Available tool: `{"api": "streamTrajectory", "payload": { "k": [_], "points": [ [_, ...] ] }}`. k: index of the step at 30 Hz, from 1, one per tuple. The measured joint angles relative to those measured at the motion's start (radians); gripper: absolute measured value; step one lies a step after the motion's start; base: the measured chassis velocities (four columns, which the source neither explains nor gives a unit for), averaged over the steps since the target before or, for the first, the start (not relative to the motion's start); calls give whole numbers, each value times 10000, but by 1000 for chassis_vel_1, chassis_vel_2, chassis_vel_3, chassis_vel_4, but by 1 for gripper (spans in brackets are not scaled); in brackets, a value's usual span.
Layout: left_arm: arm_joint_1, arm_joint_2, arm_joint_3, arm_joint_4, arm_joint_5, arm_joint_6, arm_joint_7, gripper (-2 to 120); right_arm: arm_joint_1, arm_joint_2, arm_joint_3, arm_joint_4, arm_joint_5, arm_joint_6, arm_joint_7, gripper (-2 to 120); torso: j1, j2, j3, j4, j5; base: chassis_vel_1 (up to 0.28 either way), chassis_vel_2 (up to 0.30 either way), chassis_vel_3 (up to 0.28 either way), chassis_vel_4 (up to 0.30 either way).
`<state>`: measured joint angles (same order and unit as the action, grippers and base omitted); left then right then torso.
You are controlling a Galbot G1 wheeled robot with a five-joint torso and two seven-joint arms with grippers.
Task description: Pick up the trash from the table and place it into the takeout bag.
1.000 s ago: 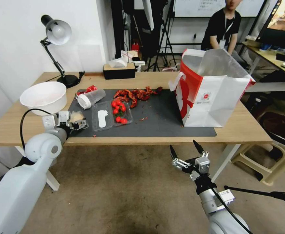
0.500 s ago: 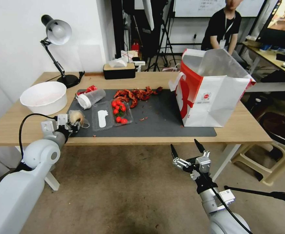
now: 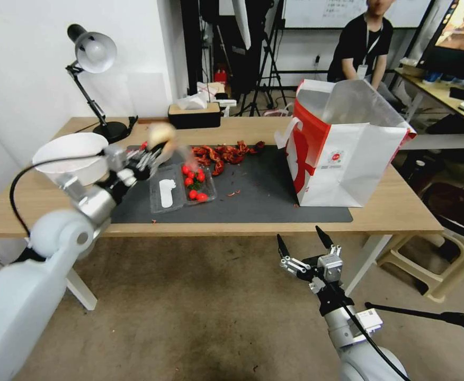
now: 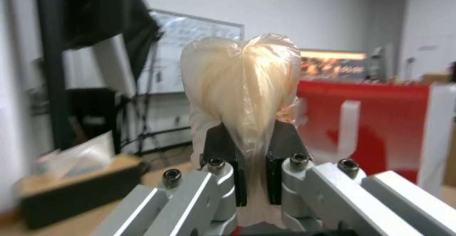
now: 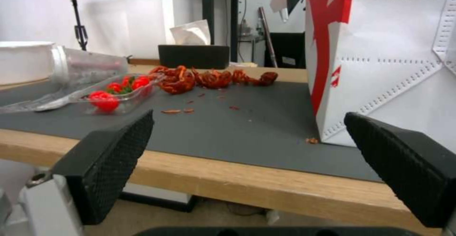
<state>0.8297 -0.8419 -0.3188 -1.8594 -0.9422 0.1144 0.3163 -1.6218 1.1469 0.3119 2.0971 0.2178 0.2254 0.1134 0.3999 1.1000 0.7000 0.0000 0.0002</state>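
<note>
Trash was already in my left claw [image 4: 254, 179]: a clear, crinkled plastic bag with a soft beige lump [image 4: 242, 93] inside, its thin neck pinched between the two black pads [image 4: 278, 164] while the bulk of it bulged free past the fingertips. In the head view that claw [image 3: 150, 153] was raised above the left end of the large dark grey rectangular mat [image 3: 264, 196], with the bagged lump [image 3: 160, 135] held clear of the surface and well apart from the tall white paper takeout bag with red side panels [image 3: 348, 159], which stood upright at the mat's right end with its silvery lining showing at the open mouth. My worry was the grip: only slick film was between the pads, so I judged a quick swing could let the lump slide out, or the free bulge could catch the bag's stiff rim or loose white handle and tip it. Below the claw lay a shallow clear plastic tray [image 3: 181, 188] with glossy red cherry tomatoes, and beyond it a scatter of wrinkled dark red shells [image 3: 221, 153]. A round white bowl [image 3: 73, 159] sat on the light-wood table [image 3: 401, 206] at its left. My right claw [image 3: 304, 244] was parked below the table's front edge, its textured black pads [image 5: 114, 157] spread wide and empty.
</note>
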Motion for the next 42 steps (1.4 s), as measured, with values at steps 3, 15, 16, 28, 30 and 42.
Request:
{"api": "streamTrajectory", "payload": {
  "k": [3,15,16,28,30,42],
  "points": [
    [-781,36,580,211,-193,11,-81,5,-34,34,-17,33,-52,-27,-1,100,0,0,0,3,-1,0,0,0,0],
    [-6424,-1916,4833,2649,-716,254,-556,5,-260,447,-77,108,-325,-10,-104,100,2,-1,1,-4,5,0,0,0,0],
    [-7283,-2524,5441,3269,-720,198,-542,5,-296,512,-78,108,-374,-3,-109,100,2,-1,2,-2,5,0,0,0,0],
    [-10464,-4858,8850,6071,48,-304,-545,5,-409,636,-22,-9,-443,139,-125,100,2,-1,1,3,0,0,0,0,0],
    [-10673,-5079,9074,6284,314,-288,-547,5,-437,636,-16,-10,-443,154,-126,100,1,-1,0,2,0,0,0,0,0],
    [-10999,-5635,9937,7040,1349,-78,-70,13,-587,459,98,85,-413,295,-132,100,1,-1,0,2,-2,0,0,0,0]
  ]
}}
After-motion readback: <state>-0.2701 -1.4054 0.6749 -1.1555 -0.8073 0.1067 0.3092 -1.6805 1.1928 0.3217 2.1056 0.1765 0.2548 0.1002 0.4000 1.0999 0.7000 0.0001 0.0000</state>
